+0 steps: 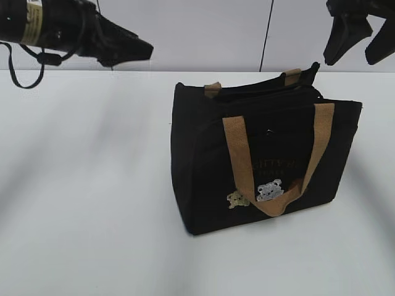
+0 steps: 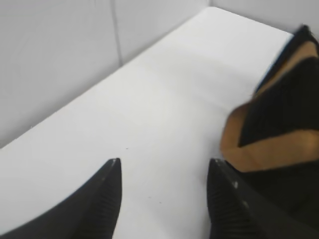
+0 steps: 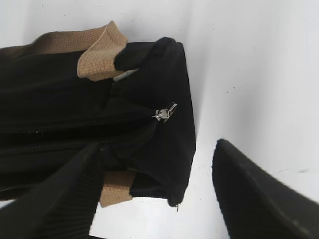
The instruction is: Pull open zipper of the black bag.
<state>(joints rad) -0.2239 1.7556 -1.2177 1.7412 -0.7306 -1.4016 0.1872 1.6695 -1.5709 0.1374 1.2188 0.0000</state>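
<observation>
White table [image 1: 86, 203] bears the black bag [image 1: 203, 179] — both arms' jaws raised, spread apart, holding nothing.

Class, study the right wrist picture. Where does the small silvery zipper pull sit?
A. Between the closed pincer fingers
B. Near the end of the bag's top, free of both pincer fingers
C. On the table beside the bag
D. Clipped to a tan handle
B: the zipper pull lies near the end of the black bag, with the open right pincer clear of it.
</observation>
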